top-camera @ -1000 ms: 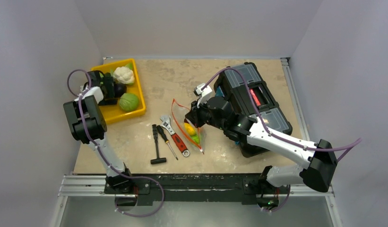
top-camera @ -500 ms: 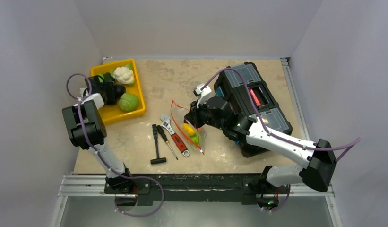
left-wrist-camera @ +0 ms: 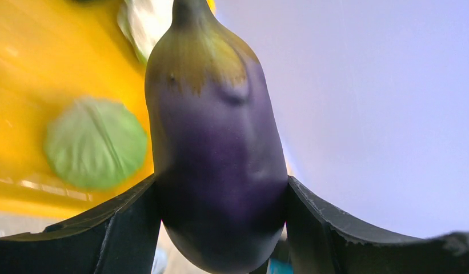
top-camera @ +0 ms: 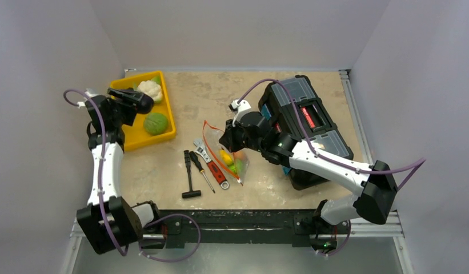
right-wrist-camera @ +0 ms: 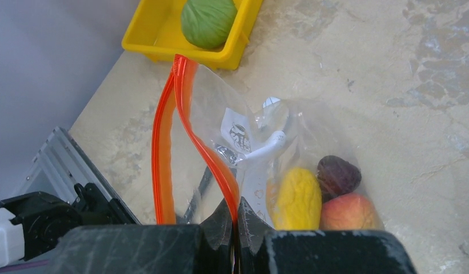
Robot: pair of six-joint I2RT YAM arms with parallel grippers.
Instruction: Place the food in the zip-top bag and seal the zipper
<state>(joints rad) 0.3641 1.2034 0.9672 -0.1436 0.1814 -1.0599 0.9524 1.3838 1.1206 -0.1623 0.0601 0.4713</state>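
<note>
My left gripper (left-wrist-camera: 220, 228) is shut on the dark purple eggplant (left-wrist-camera: 217, 154) and holds it above the yellow tray; in the top view the eggplant (top-camera: 143, 103) hangs over the tray's far part. My right gripper (right-wrist-camera: 236, 228) is shut on one red-orange zipper strip (right-wrist-camera: 217, 165) of the clear zip-top bag (right-wrist-camera: 249, 123). The bag's mouth gapes, with the other strip (right-wrist-camera: 161, 154) apart from it. Inside lie a yellow piece (right-wrist-camera: 297, 197), an orange ball (right-wrist-camera: 347, 211) and a dark piece (right-wrist-camera: 337, 174). In the top view the bag (top-camera: 220, 149) lies mid-table with green pieces (top-camera: 236, 167) in it.
The yellow tray (top-camera: 129, 138) at the back left holds a white cauliflower (top-camera: 149, 88) and a pale-green cabbage (top-camera: 156, 123). A red-handled wrench (top-camera: 216, 169), a screwdriver (top-camera: 201, 170) and a black T-handle tool (top-camera: 189, 178) lie left of the bag. A black toolbox (top-camera: 303, 123) stands at the right.
My left arm has risen out of the tray with the eggplant in its jaws. My right gripper has shifted slightly left, and the bag has moved with it.
</note>
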